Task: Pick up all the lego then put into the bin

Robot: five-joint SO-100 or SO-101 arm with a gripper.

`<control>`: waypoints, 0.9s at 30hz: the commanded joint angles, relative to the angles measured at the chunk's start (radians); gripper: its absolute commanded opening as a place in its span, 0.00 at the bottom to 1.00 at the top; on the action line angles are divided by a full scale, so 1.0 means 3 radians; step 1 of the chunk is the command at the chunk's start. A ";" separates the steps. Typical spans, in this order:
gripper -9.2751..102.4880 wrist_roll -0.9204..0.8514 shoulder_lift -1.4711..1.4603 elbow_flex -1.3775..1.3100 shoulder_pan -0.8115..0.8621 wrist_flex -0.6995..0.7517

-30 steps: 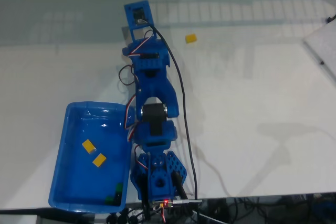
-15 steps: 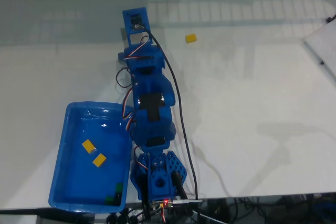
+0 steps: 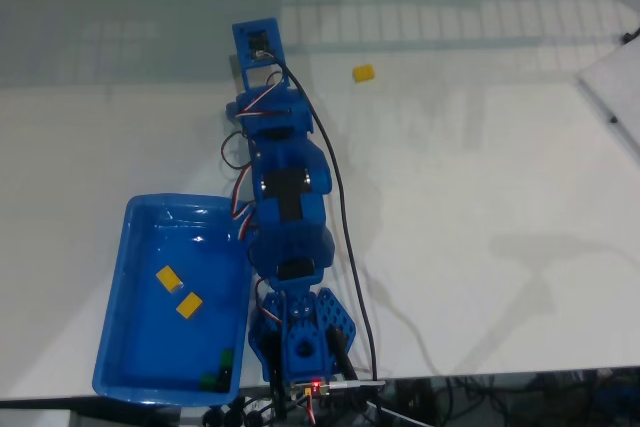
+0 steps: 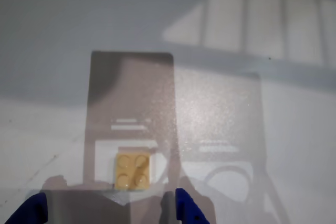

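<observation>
In the wrist view a small pale tan lego lies flat on the white table, studs up, just ahead of my gripper. The gripper is open, its blue fingertips at the bottom edge on either side of the brick, apart from it. In the fixed view the blue arm stretches away from its base, and the wrist camera mount hides the gripper and the tan brick. One yellow lego sits on the table to the upper right. The blue bin at lower left holds two yellow legos.
Small green and dark pieces lie in the bin's near corner. A black cable trails along the arm's right side to the base. A white sheet lies at the right edge. The table's front edge runs along the bottom.
The arm has swung slightly left and flattened out, bringing the wrist camera mount lower over the table. The bricks and the bin have not moved.
</observation>
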 commanded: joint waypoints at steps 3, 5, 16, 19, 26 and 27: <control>0.36 -0.0036 -0.0031 -0.0056 0.0000 -0.0102; 0.36 -0.0046 -0.0061 -0.0072 0.0005 -0.0128; 0.26 -0.0112 -0.0225 -0.0087 0.0031 -0.0327; 0.25 -0.0133 -0.0261 -0.0107 0.0041 -0.0337; 0.21 -0.0174 -0.0332 -0.0128 0.0056 -0.0383; 0.20 -0.0174 -0.0332 -0.0128 0.0056 -0.0389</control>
